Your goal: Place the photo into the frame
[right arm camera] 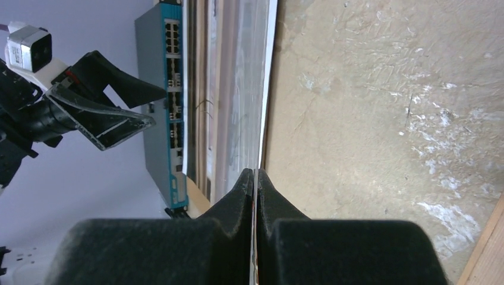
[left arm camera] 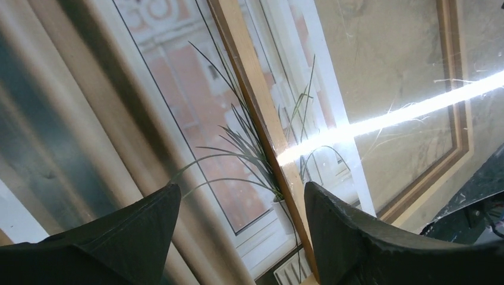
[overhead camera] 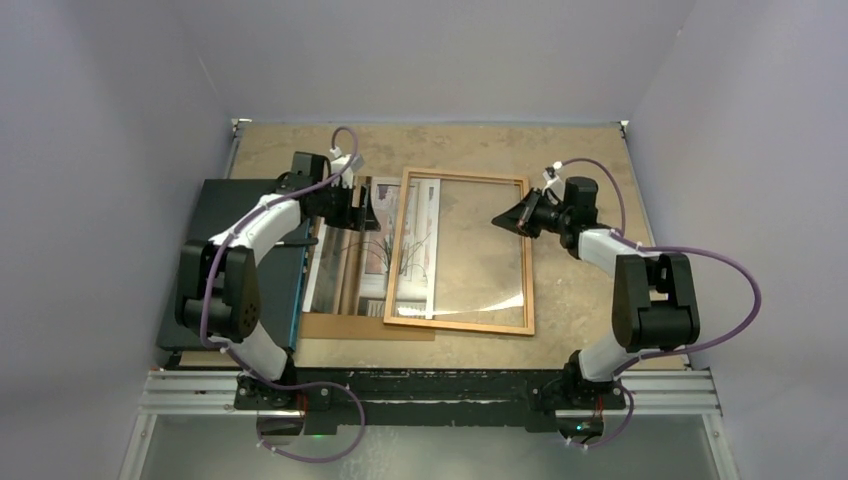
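R tool [right arm camera: 255,172] clamped on thin sheet edge, prob pane [overhead camera: 470,240]; L tool [left arm camera: 242,190] apart above photo [overhead camera: 342,270]. Photo light, floppy, glossy-slick, creases easy: pinch free edge, 9 o'clock of frame [overhead camera: 460,325].

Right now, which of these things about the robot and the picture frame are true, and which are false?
1. The left gripper is open over the photo. True.
2. The photo sits fully inside the frame. False: the frame lies partly over it, and the photo sticks out to the left.
3. The right gripper is wide open. False: it is pinched shut on a thin clear sheet.
4. A dark flat box lies left of the photo. True.
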Controlling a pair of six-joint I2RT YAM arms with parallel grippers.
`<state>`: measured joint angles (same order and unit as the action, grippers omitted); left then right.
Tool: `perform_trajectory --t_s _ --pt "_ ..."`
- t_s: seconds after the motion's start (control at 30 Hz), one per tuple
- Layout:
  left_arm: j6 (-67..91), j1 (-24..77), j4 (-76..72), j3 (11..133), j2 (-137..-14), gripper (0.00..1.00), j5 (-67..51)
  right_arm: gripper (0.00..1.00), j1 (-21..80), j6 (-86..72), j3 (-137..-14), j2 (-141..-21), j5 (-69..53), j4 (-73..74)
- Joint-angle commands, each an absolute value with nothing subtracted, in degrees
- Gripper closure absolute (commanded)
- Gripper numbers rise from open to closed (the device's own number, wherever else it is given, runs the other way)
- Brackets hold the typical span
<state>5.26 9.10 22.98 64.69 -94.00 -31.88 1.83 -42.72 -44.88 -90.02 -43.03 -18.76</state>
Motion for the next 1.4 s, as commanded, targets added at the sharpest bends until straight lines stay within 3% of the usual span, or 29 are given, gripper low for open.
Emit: perform_trajectory --t_s 0.0,0.1,0.6,0.93,1.37 --pt "4.23 10.31 21.75 63.63 -95.37 0.29 -30.40 1.00 1.53 -38.72 -45.59 -90.40 -42.18 -18.00" --pt "4.70 10.86 21.48 63.38 -96.65 0.38 -30.59 1.00 1.25 -39.67 -44.92 -90.66 -42.46 -19.34" --pt "8.57 13.20 14.43 61.88 -101.32 0.58 -29.91 1.00 0.09 -42.39 -40.51 -89.07 -41.76 -21.09" --pt "9.43 14.83 13.25 61.94 -101.46 0.67 -28.43 1.00 -1.54 -44.66 -36.69 -87.19 -37.63 -23.19" --pt "8.60 16.22 13.04 61.98 -102.60 0.68 -27.28 1.00 -1.59 -45.18 -35.22 -85.57 -37.10 -28.31"
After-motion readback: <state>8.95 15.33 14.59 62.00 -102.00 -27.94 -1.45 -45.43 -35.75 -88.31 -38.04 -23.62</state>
